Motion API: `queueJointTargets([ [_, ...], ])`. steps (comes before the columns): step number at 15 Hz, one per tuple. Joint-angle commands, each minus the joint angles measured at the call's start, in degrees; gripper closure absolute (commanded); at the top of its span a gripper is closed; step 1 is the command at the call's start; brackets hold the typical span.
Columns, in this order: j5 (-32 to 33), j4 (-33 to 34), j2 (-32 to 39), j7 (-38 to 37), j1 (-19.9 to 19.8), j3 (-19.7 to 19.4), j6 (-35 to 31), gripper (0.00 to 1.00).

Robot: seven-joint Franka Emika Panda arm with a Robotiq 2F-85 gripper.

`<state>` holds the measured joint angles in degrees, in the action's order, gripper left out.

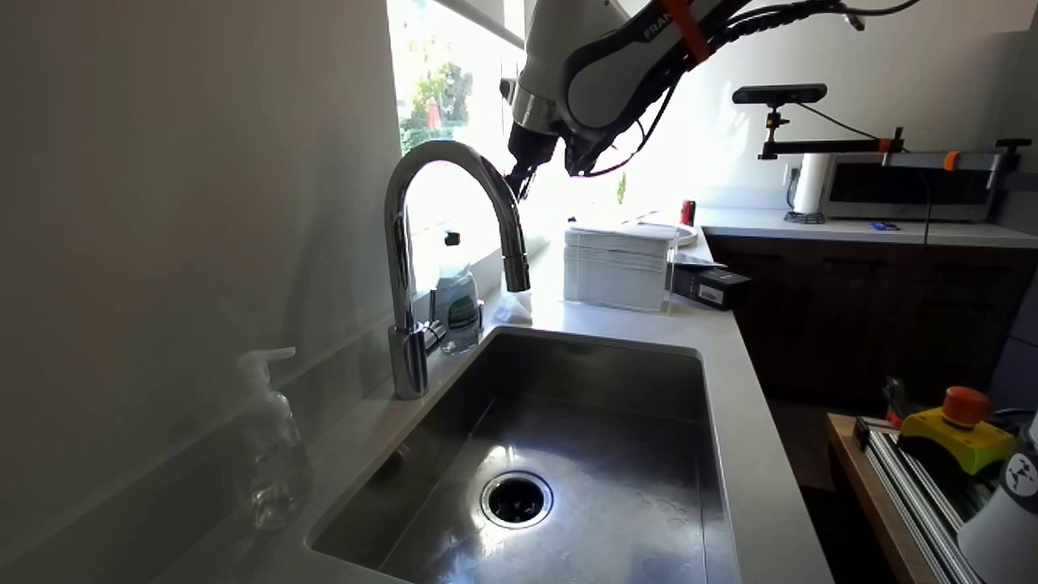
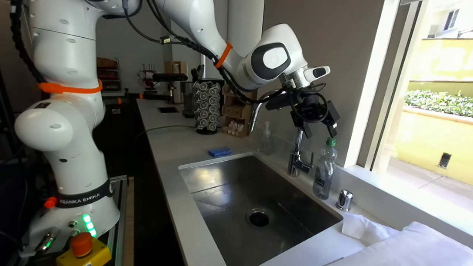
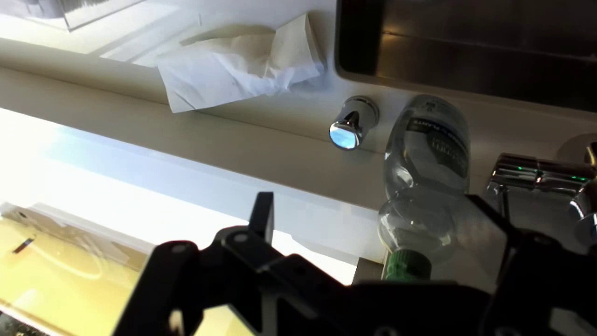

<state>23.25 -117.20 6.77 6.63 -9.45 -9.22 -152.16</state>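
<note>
My gripper (image 2: 320,132) is open and empty, fingers pointing down. It hangs just above a clear bottle (image 2: 325,173) with a green cap. In the wrist view the bottle (image 3: 426,149) lies between the spread fingers (image 3: 373,203), with its cap near the gripper's base. The bottle stands upright behind the sink (image 2: 221,236), beside the chrome faucet (image 2: 295,162). In an exterior view the gripper (image 1: 521,182) is dark and partly hidden behind the faucet (image 1: 400,276); the bottle (image 1: 460,304) stands behind the faucet there.
A chrome cap (image 2: 344,200) and crumpled white paper (image 3: 242,65) lie near the bottle. A clear soap dispenser (image 1: 272,454) stands by the wall. A box of white sheets (image 1: 616,268) is beyond the sink. A blue sponge (image 2: 220,151) and pod rack (image 2: 207,107) are on the counter.
</note>
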Motion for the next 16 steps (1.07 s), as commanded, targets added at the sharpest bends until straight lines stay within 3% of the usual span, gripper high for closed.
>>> queueJointTargets([
  [1, -0.3, 0.7, 0.6, 0.3, 0.5, -0.4, 0.1, 0.00],
  [6, -0.3, 0.8, 0.5, 0.4, 0.4, -0.6, 0.1, 0.00],
  [10, -0.6, 2.6, 2.7, -3.9, 0.7, -0.8, -2.1, 0.00],
  [16, -8.2, 5.8, 6.0, -5.3, 0.5, 0.3, -4.2, 0.00],
])
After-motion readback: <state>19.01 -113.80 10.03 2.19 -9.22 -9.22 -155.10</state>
